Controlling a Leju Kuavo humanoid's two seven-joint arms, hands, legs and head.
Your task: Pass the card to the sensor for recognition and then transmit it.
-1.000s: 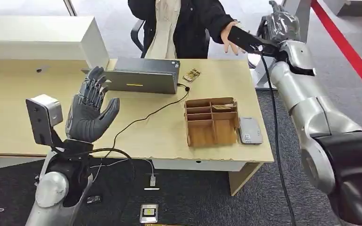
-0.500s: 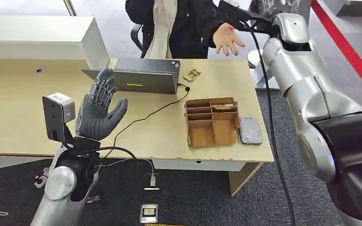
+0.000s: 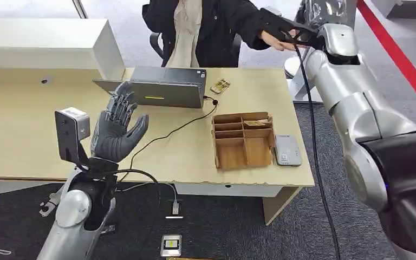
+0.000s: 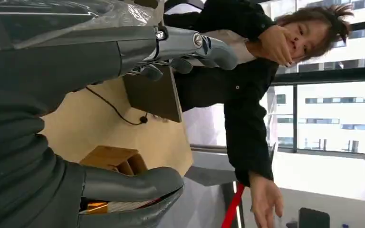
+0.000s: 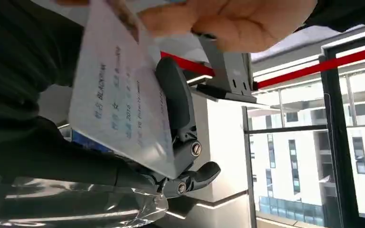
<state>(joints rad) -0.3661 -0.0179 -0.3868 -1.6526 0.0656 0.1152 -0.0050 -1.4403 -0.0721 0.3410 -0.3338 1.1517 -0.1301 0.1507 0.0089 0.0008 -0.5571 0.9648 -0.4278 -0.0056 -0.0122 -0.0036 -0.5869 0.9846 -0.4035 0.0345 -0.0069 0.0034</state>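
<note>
Now the handover: the right hand (image 5: pixel 138 156) holds the card (image 5: pixel 123 99) up to the person's hand (image 5: pixel 228 21), which touches its far edge.
Next, I judge, the fingers must let go once the person grips. White and flat, the card carries faint printed lines and a blue strip. Spread and bare, the left hand (image 3: pixel 116 127) hovers over the desk (image 3: pixel 11 135).

Count: one held card (image 5: pixel 123 104), one laptop (image 3: pixel 162 86), one wooden divided tray (image 3: pixel 242 140), one grey card reader (image 3: pixel 287 150), one person (image 3: pixel 206 27).
</note>
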